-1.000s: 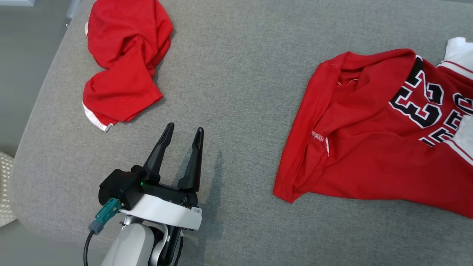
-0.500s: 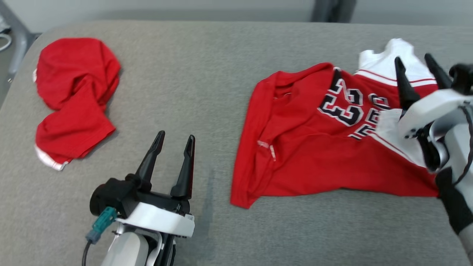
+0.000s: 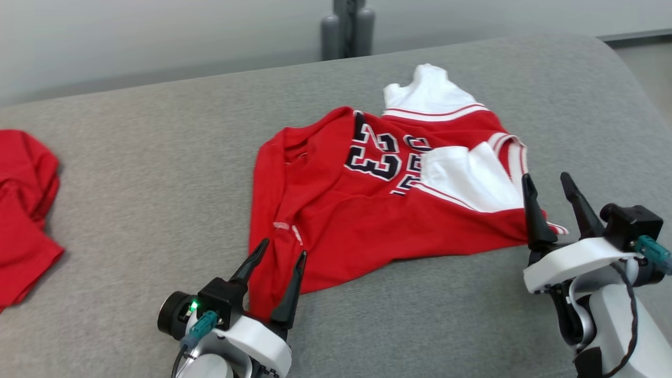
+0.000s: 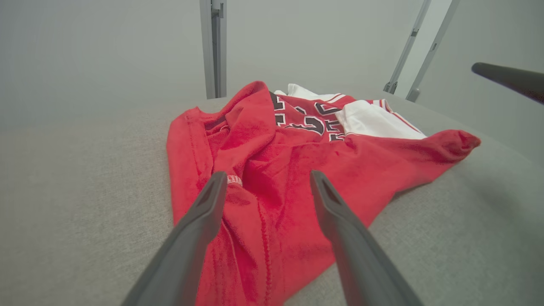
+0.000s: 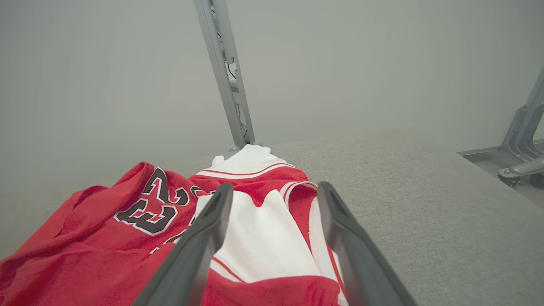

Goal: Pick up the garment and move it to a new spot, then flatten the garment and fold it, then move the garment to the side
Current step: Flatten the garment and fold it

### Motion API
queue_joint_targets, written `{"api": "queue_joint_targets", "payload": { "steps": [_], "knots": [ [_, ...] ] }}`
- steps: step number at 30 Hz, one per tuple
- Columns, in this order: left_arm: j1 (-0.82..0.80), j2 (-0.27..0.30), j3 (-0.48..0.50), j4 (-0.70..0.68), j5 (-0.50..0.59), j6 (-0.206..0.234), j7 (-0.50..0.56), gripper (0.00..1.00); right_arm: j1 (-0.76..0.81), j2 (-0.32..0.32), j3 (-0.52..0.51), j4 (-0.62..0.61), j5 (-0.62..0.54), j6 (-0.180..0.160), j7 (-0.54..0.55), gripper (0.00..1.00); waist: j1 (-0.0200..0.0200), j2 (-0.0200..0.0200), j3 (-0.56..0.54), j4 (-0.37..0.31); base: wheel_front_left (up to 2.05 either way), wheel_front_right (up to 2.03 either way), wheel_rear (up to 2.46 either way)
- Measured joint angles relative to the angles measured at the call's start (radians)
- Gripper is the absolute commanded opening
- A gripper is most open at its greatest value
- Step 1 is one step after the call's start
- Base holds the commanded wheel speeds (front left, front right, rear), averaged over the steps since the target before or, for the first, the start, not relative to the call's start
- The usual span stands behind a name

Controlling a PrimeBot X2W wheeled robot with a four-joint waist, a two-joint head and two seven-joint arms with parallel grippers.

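Your jersey [image 3: 367, 210] lies crumpled mid-cushion [image 3: 157, 184], between two end effectors. The left end effector [image 3: 284, 247] is open at its near red hem, and the right end effector [image 3: 545, 177] is open at the white-trimmed corner. Expect light, limp, slightly slick fabric, so pinch the hem at those corners. You have two garments: this jersey and a red shirt [image 3: 23, 210] far left.
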Motion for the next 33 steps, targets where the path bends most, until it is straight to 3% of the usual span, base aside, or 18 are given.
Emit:
{"api": "queue_joint_targets", "payload": {
  "steps": [9,12,19,27,33],
  "knots": [
    [-0.100,0.010,0.011,0.202,0.049,0.024,0.000,1.00,0.056,0.041,-0.050,-0.081,-0.039,0.000,0.034,1.00,0.0000,0.0000,0.025,-0.112,0.00,0.00,0.00],
    [-0.119,0.012,0.011,0.264,0.051,0.030,0.000,1.00,0.062,0.045,-0.060,-0.096,-0.047,0.000,0.040,1.00,0.0000,0.0000,0.029,-0.122,0.00,0.00,0.00],
    [-0.178,0.020,0.039,0.394,0.042,0.084,0.000,1.00,0.079,0.056,-0.081,-0.130,-0.075,0.000,0.057,1.00,0.0000,0.0000,0.032,-0.098,0.00,0.00,0.00],
    [-0.189,0.022,0.054,0.419,0.021,0.084,-0.002,1.00,0.083,0.061,-0.084,-0.138,-0.090,0.000,0.074,1.00,0.0000,0.0000,0.022,-0.058,0.00,0.00,0.00],
    [-0.166,0.017,0.060,0.351,0.002,0.059,-0.002,1.00,0.084,0.063,-0.086,-0.138,-0.099,0.000,0.082,1.00,0.0000,-0.0001,0.004,-0.030,0.00,0.00,0.00]
  ]
}}
